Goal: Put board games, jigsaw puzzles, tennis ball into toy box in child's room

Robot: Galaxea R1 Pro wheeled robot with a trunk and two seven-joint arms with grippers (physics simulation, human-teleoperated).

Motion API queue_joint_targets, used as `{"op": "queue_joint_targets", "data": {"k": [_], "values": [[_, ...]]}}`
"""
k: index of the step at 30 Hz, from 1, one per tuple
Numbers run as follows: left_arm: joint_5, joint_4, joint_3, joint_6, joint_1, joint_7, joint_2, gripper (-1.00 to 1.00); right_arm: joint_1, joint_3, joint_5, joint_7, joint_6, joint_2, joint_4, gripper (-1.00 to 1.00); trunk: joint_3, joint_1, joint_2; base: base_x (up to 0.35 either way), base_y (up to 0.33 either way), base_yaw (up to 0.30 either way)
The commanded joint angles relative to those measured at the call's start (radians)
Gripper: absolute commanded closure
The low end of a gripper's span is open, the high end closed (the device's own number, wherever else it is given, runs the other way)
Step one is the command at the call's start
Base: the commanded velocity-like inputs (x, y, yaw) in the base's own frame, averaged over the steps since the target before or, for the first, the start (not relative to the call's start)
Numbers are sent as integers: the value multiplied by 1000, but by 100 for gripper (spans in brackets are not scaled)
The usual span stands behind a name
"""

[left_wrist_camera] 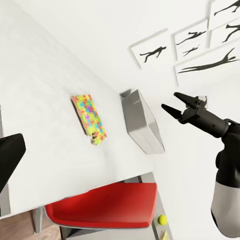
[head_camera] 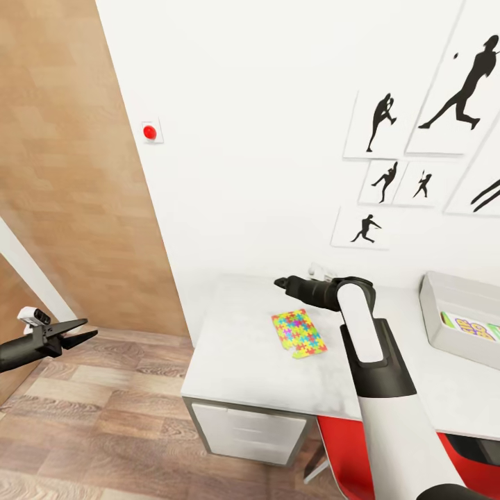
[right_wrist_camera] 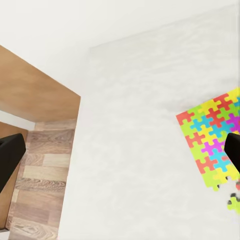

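Note:
A multicoloured jigsaw puzzle [head_camera: 298, 332] lies flat on the white table [head_camera: 236, 354], with a few loose pieces at its near corner. My right gripper [head_camera: 282, 282] hovers open over the table just beyond the puzzle, nothing between its fingers [right_wrist_camera: 234, 150]. In the left wrist view the right gripper [left_wrist_camera: 171, 102] hangs with its jaws spread, apart from the puzzle [left_wrist_camera: 89, 118]. The grey toy box [head_camera: 444, 295] stands at the table's right end with a board game [head_camera: 472, 326] inside. My left gripper [head_camera: 80, 332] is open over the floor, left of the table.
A red chair [head_camera: 347, 451] is tucked under the table's front edge. A yellow-green ball [left_wrist_camera: 162, 219] shows beside the chair [left_wrist_camera: 105, 205]; what it rests on I cannot tell. The white wall with silhouette pictures stands behind the table, a wooden door panel [head_camera: 76, 173] to the left.

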State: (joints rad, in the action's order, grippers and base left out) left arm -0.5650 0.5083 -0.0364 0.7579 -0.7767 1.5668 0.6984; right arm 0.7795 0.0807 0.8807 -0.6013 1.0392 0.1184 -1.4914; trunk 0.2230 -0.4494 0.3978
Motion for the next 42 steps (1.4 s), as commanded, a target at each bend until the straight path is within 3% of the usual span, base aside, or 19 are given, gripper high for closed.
{"op": "queue_joint_targets", "data": {"k": [1, 12, 16, 27, 42], "values": [[-3, 0, -4, 11, -1, 4, 1, -100, 1, -2, 9, -11, 3, 0, -1, -100, 3, -1, 2, 1, 44, 0], [-1, 0, -2, 11, -1, 4, 1, -100, -3, -18, 7, -24, 8, -1, 2, -100, 19, -1, 2, 0, 159, 0], [-2, 0, -2, 11, -1, 4, 1, -100, -5, -18, 8, -49, 8, -14, 1, -100, 23, -1, 2, 0, 34, 0], [0, 0, -2, 11, -1, 4, 1, -100, -11, -29, 12, -63, 8, -34, 0, -100, 25, -1, 2, 0, 4, 0], [2, -1, -2, 11, -1, 4, 5, -100, -21, -56, 6, -65, -1, -36, 0, -100, 25, -1, 2, 0, 82, 0]]}}
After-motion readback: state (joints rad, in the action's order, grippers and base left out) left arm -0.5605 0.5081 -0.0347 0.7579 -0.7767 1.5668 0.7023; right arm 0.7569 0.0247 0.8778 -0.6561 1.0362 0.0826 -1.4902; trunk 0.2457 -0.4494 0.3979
